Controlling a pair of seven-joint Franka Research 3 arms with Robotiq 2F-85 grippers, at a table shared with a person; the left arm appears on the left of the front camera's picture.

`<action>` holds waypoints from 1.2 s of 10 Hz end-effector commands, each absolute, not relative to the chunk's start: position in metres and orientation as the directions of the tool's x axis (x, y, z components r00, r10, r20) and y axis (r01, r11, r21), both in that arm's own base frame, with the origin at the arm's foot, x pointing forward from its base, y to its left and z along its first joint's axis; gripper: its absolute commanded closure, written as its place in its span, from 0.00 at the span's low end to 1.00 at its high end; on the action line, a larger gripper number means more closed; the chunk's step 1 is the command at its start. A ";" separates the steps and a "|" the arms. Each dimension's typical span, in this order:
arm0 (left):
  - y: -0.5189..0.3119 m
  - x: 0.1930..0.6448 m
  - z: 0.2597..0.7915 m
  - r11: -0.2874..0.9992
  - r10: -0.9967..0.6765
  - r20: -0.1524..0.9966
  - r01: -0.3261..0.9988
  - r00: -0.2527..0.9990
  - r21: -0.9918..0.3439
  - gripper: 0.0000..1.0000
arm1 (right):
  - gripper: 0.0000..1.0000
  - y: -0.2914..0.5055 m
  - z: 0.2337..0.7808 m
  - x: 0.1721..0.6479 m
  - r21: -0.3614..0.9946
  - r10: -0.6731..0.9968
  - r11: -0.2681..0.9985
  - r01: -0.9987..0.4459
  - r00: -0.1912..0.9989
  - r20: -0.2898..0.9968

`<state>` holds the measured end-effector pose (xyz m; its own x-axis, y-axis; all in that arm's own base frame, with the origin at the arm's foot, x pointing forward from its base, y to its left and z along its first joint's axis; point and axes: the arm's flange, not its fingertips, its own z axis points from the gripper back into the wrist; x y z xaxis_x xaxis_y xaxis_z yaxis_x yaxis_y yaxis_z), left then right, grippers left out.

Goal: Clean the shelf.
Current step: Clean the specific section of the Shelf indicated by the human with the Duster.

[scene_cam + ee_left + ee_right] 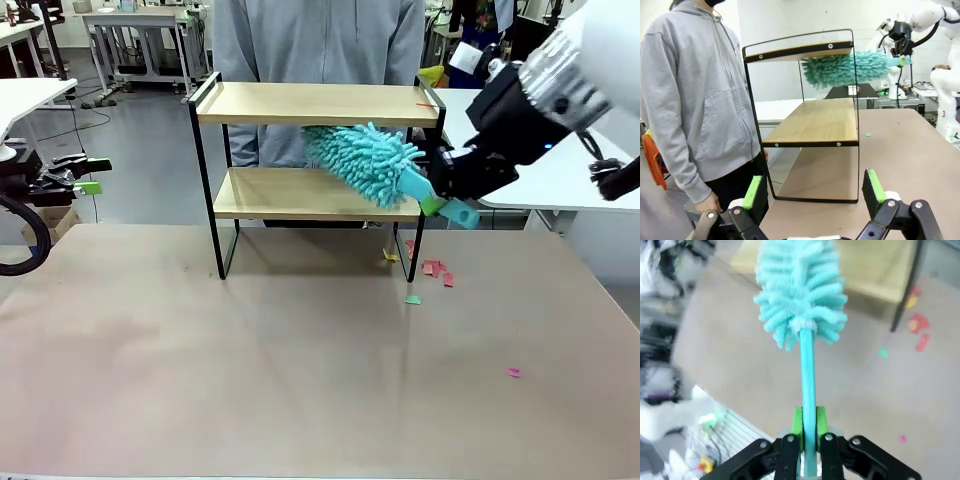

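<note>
Shelf (310, 103) stands on my brown tabletop (250, 360) near paper scraps (437, 268); right gripper (808, 422) clamps the teal duster (365, 160), left gripper (814, 192) gapes wide.

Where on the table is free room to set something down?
The table in front of the shelf is bare, from its left leg to the near edge. Crowded: paper scraps by the shelf's right leg; the duster is over the lower board's right half.

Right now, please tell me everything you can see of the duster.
The duster is teal: a fluffy, noodle-like head on a thin, plastic-looking handle. The right pincer is shut on the handle. The head lies between the two boards of the shelf, near its right end; whether it touches a board is unclear.
</note>
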<state>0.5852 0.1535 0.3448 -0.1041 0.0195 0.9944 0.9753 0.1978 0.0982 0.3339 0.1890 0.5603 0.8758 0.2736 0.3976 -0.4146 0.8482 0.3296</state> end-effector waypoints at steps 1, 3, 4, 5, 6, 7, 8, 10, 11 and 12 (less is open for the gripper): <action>0.152 0.584 0.348 0.201 0.016 0.993 0.973 -0.115 0.110 0.00 | 0.87 0.167 0.559 0.319 0.332 0.460 0.754 -0.566 0.817 0.348; 0.152 0.584 0.348 0.201 0.016 0.993 0.973 -0.115 0.110 0.00 | 0.87 0.151 0.555 0.298 0.284 0.645 0.655 -0.700 0.714 0.273; 0.152 0.584 0.348 0.201 0.016 0.993 0.973 -0.115 0.110 0.00 | 0.87 0.144 0.554 0.289 0.263 0.704 0.617 -0.742 0.670 0.236; 0.152 0.584 0.348 0.201 0.016 0.993 0.973 -0.115 0.110 0.00 | 0.87 0.135 0.553 0.280 0.255 0.747 0.585 -0.770 0.634 0.200; 0.152 0.584 0.348 0.201 0.016 0.993 0.973 -0.115 0.110 0.00 | 0.87 0.126 0.551 0.271 0.254 0.778 0.567 -0.784 0.611 0.151; 0.152 0.584 0.348 0.201 0.016 0.993 0.973 -0.115 0.110 0.00 | 0.87 0.112 0.548 0.260 0.241 0.815 0.542 -0.805 0.574 0.084; 0.152 0.584 0.348 0.201 0.016 0.993 0.973 -0.115 0.110 0.00 | 0.87 0.096 0.546 0.249 0.247 0.843 0.507 -0.826 0.535 0.056; 0.152 0.584 0.348 0.201 0.016 0.993 0.973 -0.115 0.110 0.00 | 0.87 0.065 0.544 0.231 0.235 0.869 0.482 -0.844 0.495 -0.005; 0.152 0.584 0.348 0.201 0.016 0.993 0.973 -0.115 0.110 0.00 | 0.87 0.051 0.542 0.228 0.232 0.879 0.468 -0.853 0.477 -0.020; 0.152 0.584 0.348 0.201 0.016 0.993 0.973 -0.115 0.110 0.00 | 0.87 0.036 0.540 0.228 0.230 0.890 0.448 -0.864 0.455 -0.023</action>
<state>0.5852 0.1535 0.3448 -0.1041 0.0195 0.9944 0.9753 0.1978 0.0982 0.2262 0.0537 0.5427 0.4941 0.8687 -0.0363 -0.8395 0.4875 0.2401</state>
